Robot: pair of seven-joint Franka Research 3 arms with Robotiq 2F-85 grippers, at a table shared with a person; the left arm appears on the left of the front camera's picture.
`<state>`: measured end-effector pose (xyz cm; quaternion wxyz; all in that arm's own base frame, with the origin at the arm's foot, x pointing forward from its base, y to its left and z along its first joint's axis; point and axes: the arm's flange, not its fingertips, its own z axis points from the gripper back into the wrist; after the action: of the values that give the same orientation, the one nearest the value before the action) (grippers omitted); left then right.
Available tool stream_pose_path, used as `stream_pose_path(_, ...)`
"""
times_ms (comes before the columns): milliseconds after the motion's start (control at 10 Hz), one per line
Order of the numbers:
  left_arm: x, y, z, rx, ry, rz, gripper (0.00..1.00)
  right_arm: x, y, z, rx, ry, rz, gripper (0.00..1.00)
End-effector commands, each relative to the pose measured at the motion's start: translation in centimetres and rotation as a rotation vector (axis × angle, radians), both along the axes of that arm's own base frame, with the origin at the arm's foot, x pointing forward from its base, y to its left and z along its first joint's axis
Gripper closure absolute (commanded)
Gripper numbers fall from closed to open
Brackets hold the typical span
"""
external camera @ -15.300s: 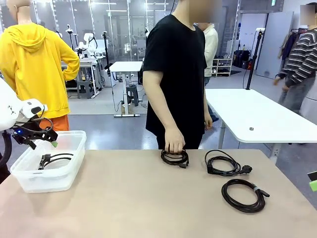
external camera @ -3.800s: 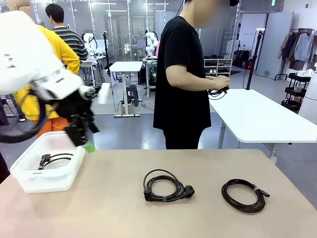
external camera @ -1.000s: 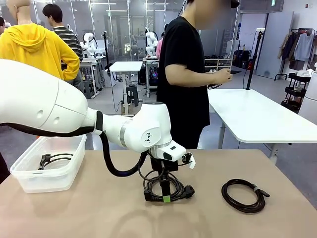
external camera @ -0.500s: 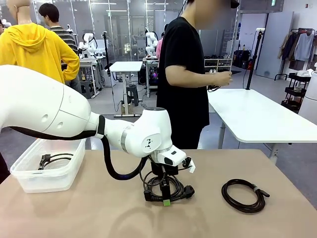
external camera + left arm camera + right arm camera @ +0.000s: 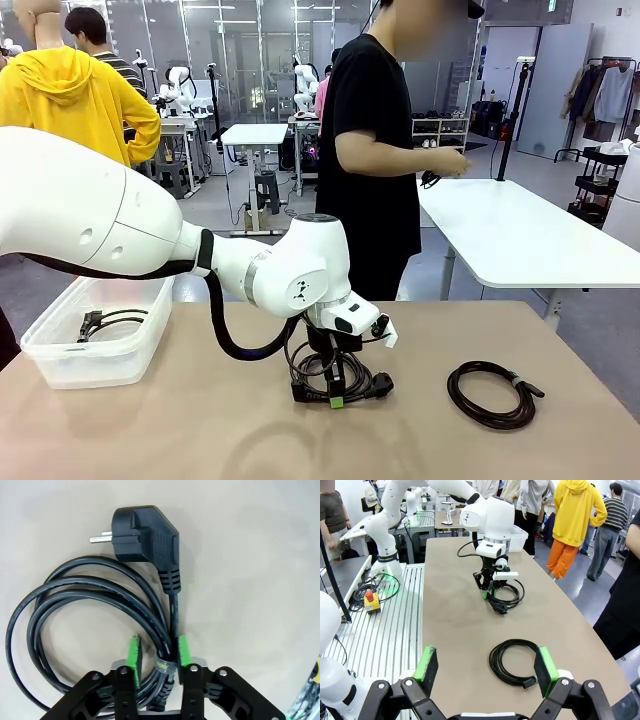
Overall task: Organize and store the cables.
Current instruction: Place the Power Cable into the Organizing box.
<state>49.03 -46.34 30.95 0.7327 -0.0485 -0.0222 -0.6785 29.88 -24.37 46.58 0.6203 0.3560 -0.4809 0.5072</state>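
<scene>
Lying limp on the tabletop [image 5: 200, 420], the coiled power cable [image 5: 173, 611] sits right under the left end effector [image 5: 158, 652]. Its green pads [image 5: 134, 649] stand narrowly astride the banded bundle; whether they pinch yet, I cannot tell. It looks light, floppy and rubbery, so that bound spot seems the soundest hold. Just ahead lies its chunky plug [image 5: 145, 532].

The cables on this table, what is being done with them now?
The left end effector is down over a coiled cable mid-table, fingers straddling its tied part; a firm grip is not clear. A thin cord lies in the clear bin; a second coil lies on the table. The right end effector hangs open. The person holds a fourth cable.
</scene>
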Motion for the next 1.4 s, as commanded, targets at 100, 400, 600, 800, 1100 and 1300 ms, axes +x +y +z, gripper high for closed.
stream_pose_path(100,-1.3,0.4,0.6,0.031,-0.028,0.02,1.0,-0.1,0.1,0.0,0.008,-0.021,0.004,0.01)
stream_pose_path(400,-2.3,1.7,5.3,-0.022,-0.082,-0.007,1.0,-0.1,0.1,0.0,0.008,-0.021,0.004,0.01)
stream_pose_path(600,-2.8,3.6,10.6,-0.002,-0.121,-0.103,0.93,-0.1,0.1,0.0,0.008,-0.021,0.004,0.01)
stream_pose_path(800,-3.1,4.9,13.9,-0.004,-0.179,-0.137,0.93,-0.1,0.1,0.0,0.008,-0.021,0.004,0.01)
stream_pose_path(1100,-2.4,4.1,15.2,-0.003,-0.194,-0.133,0.93,-0.1,0.1,0.0,0.008,-0.021,0.004,0.01)
stream_pose_path(1300,-2.4,4.1,15.2,-0.003,-0.194,-0.133,0.93,-0.1,0.1,0.0,0.008,-0.021,0.004,0.01)
